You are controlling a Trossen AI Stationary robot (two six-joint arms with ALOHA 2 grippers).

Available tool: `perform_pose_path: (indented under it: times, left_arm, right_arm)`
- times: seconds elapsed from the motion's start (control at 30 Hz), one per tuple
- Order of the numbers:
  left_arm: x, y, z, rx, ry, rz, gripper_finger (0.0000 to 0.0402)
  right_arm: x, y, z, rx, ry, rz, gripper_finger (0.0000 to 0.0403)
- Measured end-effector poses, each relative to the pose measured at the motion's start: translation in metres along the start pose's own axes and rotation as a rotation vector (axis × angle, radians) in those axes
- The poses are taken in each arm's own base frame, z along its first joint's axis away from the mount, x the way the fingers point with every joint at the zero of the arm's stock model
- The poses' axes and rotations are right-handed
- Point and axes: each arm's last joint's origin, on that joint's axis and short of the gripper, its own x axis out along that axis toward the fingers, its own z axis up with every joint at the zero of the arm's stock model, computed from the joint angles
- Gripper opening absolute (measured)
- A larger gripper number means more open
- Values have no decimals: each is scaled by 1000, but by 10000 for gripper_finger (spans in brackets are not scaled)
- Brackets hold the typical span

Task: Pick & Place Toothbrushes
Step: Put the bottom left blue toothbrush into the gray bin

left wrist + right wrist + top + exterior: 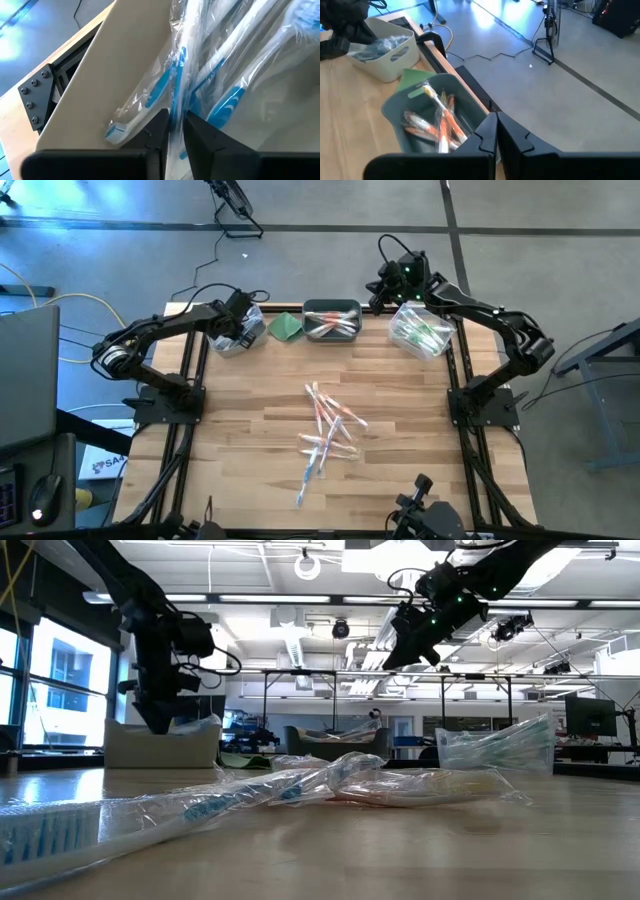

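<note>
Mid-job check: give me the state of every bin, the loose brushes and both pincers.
left bin: holds blue toothbrushes
middle bin: holds orange toothbrushes
right bin: holds green toothbrushes
loose toothbrushes: scattered mid-table
left pincer: inside left bin, narrow gap around wrapped brush
right pincer: shut, empty

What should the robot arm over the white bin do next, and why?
Probably open the left end effector wider and lift away: a wrapped blue toothbrush sits between its fingers, already inside the white bin with other blue ones.
</note>
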Motion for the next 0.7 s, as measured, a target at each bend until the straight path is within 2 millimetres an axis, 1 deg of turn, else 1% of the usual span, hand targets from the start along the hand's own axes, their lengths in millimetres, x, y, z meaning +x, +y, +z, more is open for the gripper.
perform_pose_path:
  times: [0.27,0.5,0.7]
  left_arm:
    - [0,0,2,-7,-22,1,62]
    - [0,-1,3,-9,-25,-32,63]
    - [0,-1,2,21,-16,-34,63]
  right_arm:
    - [0,0,0,1,-1,-3,4]
    - [0,0,0,1,-1,-3,4]
    - [0,0,0,1,-1,-3,4]
